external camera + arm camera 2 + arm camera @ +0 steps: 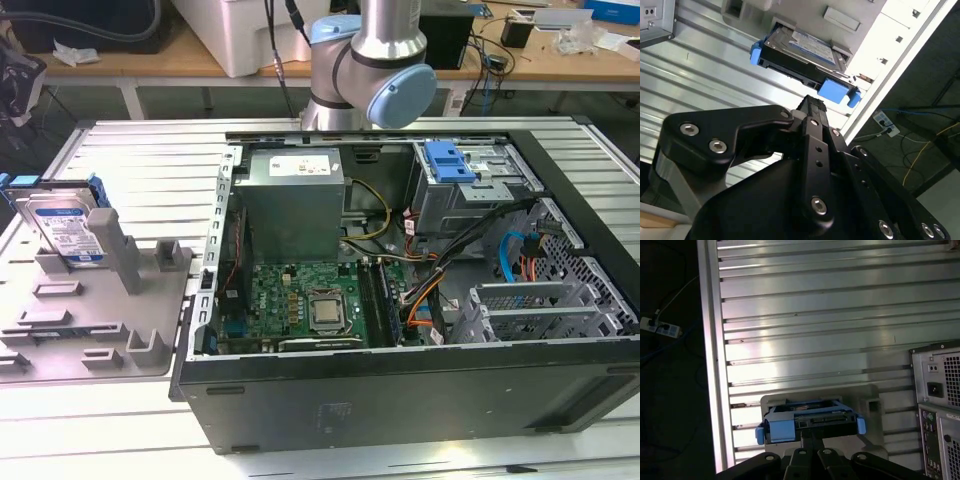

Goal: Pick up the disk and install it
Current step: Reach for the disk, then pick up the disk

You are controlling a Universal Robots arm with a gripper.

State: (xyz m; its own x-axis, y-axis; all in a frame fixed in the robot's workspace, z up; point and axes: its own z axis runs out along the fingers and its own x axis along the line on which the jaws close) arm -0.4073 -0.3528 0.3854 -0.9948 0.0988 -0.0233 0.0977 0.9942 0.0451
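Right, I am seeing the disk (62, 228) standing on end in the grey holder (110, 320) on the slatted metal table (130, 150). It is sitting at the exterior view's left, well apart from the open computer case (400, 400), with its long axis running upward and leaning back a little and its labelled face showing to the exterior camera. In both wrist views the gripper (810, 101) (812, 432) is hanging over it with the claw pressed together on nothing, and the disk's blue-framed connector edge is pointing up toward the gripper.
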